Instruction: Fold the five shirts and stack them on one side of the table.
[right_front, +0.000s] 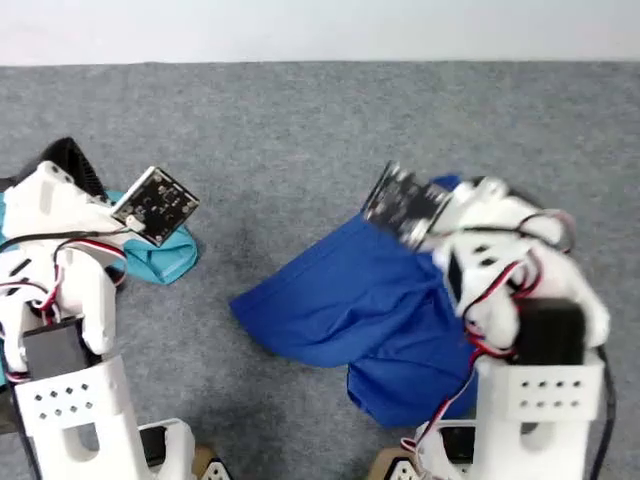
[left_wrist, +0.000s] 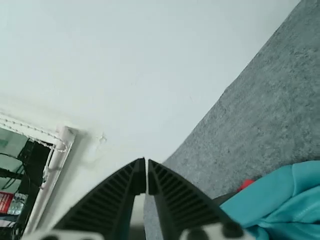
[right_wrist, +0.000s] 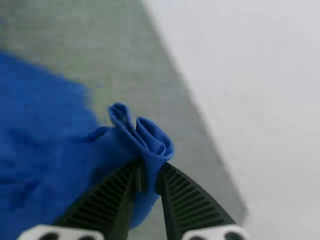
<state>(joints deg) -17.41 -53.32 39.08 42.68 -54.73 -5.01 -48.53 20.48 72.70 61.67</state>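
While your right gripper (right_wrist: 146, 182) pinches a fold of the crumpled blue fabric shirt (right_front: 340, 300) mid-table, your left gripper (left_wrist: 146, 176) (closed, empty) sits beside a teal fabric shirt (right_front: 165, 256), so most folding looks undone.

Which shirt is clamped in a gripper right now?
The blue shirt: the right gripper pinches a bunched fold. The teal shirt lies free.

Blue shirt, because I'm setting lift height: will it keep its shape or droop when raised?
Probably floppy: the blue shirt bunches into folds where the right tool pinches it, the rest sagging to the grey table. Likely light, as one small pinch of cloth carries that edge.
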